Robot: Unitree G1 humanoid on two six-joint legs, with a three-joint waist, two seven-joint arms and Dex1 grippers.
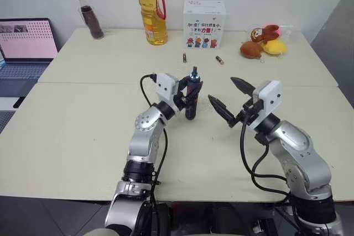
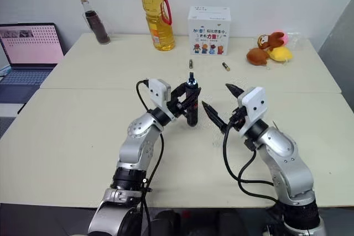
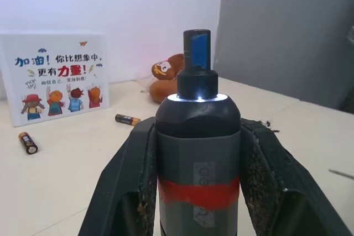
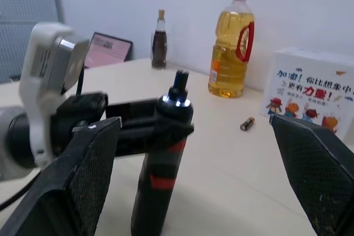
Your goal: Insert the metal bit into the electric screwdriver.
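The slim black pen-shaped electric screwdriver with a red band (image 1: 192,93) is held upright by the left gripper (image 1: 188,95), whose fingers are clamped tight around its body, lit tip up. It's kept above the pale beige surface (image 1: 83,131), roughly mid-scene. The right gripper (image 1: 225,98) is spread wide with nothing between its fingers, moving just beside the screwdriver and pointed toward it. A thin sliver (image 3: 341,174) on the surface can be made out in the left wrist view, possibly the metal bit, but that can't be confirmed. Further back, two small cylindrical batteries (image 1: 184,57) are lying near a white printed box (image 1: 204,24) and a yellow oil bottle (image 1: 152,9).
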